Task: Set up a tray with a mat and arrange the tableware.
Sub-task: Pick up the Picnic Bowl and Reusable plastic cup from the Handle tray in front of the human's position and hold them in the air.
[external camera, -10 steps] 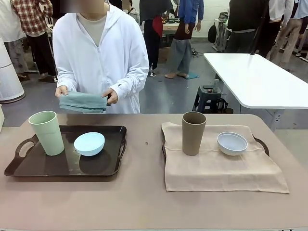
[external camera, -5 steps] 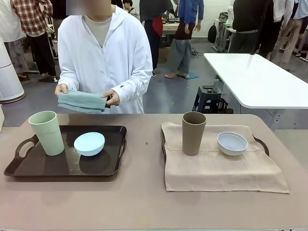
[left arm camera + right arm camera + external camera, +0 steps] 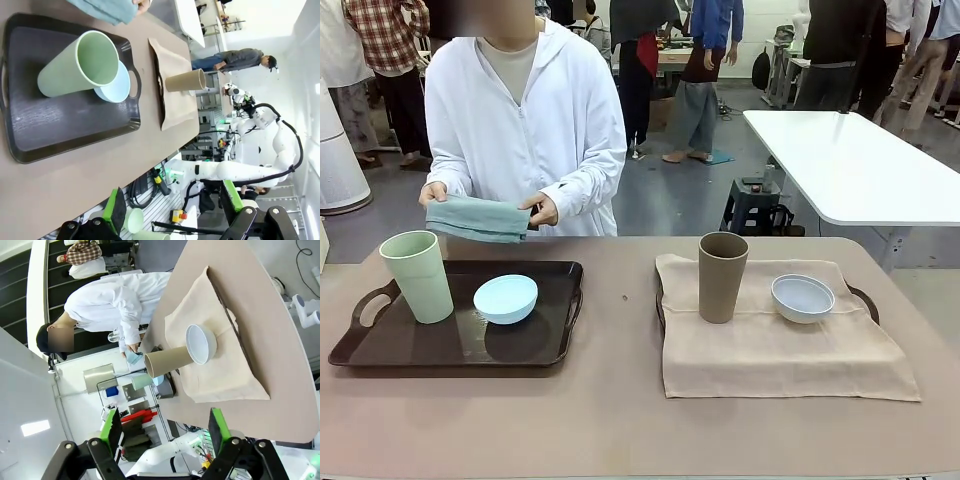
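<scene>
Leftward since a moment ago goes the folded green mat (image 3: 477, 218), held by the person (image 3: 525, 110) behind the bare tray (image 3: 380, 345). Both my jaws gape, empty. On it stand the green tumbler (image 3: 417, 276) and blue bowl (image 3: 505, 298) — sliding the mat under could topple them.

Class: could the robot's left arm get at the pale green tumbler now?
Probably yes: the pale green tumbler stands upright, nothing over it, and the left end effector hangs open facing it.

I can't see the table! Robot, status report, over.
Left gripper, right gripper: fingers open, empty. Green tumbler, blue bowl on bare tray; brown tumbler, whitish bowl on mat-covered tray. Person holds folded teal mat beyond bare tray.
</scene>
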Controlling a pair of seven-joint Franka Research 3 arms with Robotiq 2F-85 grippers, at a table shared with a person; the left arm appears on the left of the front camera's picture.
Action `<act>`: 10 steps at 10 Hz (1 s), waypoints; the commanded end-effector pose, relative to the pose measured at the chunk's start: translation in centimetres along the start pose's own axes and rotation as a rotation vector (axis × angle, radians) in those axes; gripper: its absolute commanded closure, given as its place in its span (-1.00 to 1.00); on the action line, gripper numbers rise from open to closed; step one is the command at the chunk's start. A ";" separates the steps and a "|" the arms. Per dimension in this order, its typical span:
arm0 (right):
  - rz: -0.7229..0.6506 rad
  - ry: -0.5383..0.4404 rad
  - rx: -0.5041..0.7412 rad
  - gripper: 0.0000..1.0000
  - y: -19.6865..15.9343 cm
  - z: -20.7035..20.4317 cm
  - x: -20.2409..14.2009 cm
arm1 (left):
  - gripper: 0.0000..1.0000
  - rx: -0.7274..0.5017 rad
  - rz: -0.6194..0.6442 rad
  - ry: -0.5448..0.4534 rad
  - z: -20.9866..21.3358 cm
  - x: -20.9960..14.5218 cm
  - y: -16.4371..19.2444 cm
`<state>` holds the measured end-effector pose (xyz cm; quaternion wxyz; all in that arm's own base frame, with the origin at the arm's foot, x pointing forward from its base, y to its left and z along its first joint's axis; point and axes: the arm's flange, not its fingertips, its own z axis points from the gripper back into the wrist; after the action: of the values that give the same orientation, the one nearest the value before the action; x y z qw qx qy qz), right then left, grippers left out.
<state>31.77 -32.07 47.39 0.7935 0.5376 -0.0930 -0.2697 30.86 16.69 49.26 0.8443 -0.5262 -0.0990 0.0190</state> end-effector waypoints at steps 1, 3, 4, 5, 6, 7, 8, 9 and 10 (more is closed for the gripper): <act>-0.001 0.000 0.003 -0.82 -0.1 0.1 0.1 | -1.00 -0.016 0.003 -0.006 0.1 0.0 -0.1; -0.001 0.000 0.003 -0.82 -0.1 0.1 0.1 | -1.00 -0.016 0.003 -0.006 0.1 0.0 -0.1; -0.001 0.000 0.003 -0.82 -0.1 0.1 0.1 | -1.00 -0.016 0.003 -0.006 0.1 0.0 -0.1; -0.001 0.000 0.003 -0.82 -0.1 0.1 0.1 | -1.00 -0.016 0.003 -0.006 0.1 0.0 -0.1; -0.001 0.000 0.003 -0.82 -0.1 0.1 0.1 | -1.00 -0.016 0.003 -0.006 0.1 0.0 -0.1; -0.001 0.000 0.003 -0.82 -0.1 0.1 0.1 | -1.00 -0.016 0.003 -0.006 0.1 0.0 -0.1; -0.001 0.000 0.003 -0.82 -0.1 0.1 0.1 | -1.00 -0.016 0.003 -0.006 0.1 0.0 -0.1; -0.001 0.000 0.003 -0.82 -0.1 0.1 0.1 | -1.00 -0.016 0.003 -0.006 0.1 0.0 -0.1; -0.001 0.000 0.003 -0.82 -0.1 0.1 0.1 | -1.00 -0.016 0.003 -0.006 0.1 0.0 -0.1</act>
<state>31.71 -32.12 47.41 0.7935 0.5370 -0.0935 -0.2707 30.86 16.67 49.25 0.8454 -0.5247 -0.0978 0.0203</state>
